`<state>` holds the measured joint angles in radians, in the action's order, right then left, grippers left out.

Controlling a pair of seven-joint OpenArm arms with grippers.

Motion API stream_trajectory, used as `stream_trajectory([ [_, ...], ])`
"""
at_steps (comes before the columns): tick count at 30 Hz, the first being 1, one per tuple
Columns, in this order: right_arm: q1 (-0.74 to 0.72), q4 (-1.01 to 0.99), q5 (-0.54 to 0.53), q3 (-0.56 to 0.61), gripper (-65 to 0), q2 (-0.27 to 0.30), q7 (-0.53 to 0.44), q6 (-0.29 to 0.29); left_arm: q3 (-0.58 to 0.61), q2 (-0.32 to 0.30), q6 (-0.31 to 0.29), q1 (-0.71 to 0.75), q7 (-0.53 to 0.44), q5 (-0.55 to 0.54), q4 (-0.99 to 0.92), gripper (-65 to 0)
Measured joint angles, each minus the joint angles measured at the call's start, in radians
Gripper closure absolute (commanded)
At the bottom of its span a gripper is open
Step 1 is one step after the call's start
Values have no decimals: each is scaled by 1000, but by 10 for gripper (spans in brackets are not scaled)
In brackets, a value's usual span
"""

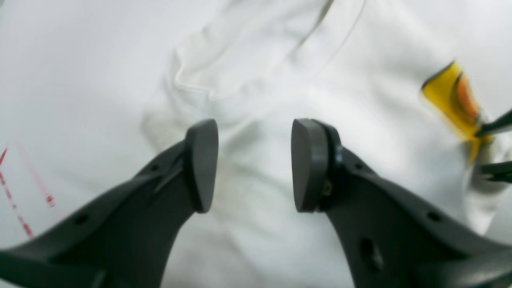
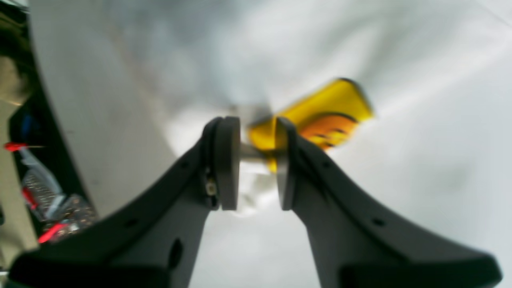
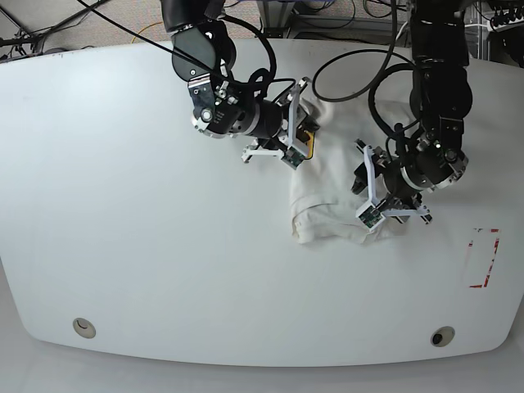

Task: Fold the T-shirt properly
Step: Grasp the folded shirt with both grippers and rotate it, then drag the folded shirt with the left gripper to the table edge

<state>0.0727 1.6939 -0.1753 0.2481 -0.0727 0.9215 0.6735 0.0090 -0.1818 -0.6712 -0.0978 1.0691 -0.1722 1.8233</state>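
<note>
1. T-shirt [image 3: 336,192], white and bunched up, lies crumpled on the white table [image 3: 123,205] between the two arms, right of centre in the base view.
2. Right pincer [image 2: 258,168] is part open over the cloth beside the yellow-orange logo [image 2: 320,116] (nothing sits squeezed between the pads, and the picture is blurred).
3. Left pincer [image 1: 254,166] hangs released over the shirt, its pads spread wide with bare white cloth showing between them.
4. Collar seam [image 1: 192,86] shows just beyond the left pincer in its wrist view, the logo off to the right.
5. Red-marked rectangle [image 3: 483,258] sits on the table near the left arm, apart from the shirt.
</note>
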Motion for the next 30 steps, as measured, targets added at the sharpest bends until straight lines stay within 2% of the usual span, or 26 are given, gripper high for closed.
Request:
stream_trajectory([
  [3, 0, 51, -11, -24, -144, 30, -1, 3, -2, 70, 46, 26, -23, 63, 3, -279],
  [6, -8, 65, -60, -85, -144, 49, 8, 4, -3, 132, 89, 75, -109, 131, -3, -279],
  [12, -51, 41, -270, -260, -144, 137, 33, 0, -6, 205, 231, 188, -310, 237, -42, -281],
  [18, -81, -41, -423, -399, -144, 213, 31, -3, -11, 195, 371, 269, -494, 243, -73, -281],
  [22, -97, -92, -449, -459, -144, 255, 36, 0, -16, 167, 391, 305, -560, 241, -98, -281],
  [25, -109, -106, -451, -463, -144, 278, 37, -3, -62, 171, 393, 312, -596, 236, -106, -281],
  [30, -106, -111, -457, -459, -144, 284, 34, -2, -113, 168, 402, 281, -652, 232, -225, -281],
])
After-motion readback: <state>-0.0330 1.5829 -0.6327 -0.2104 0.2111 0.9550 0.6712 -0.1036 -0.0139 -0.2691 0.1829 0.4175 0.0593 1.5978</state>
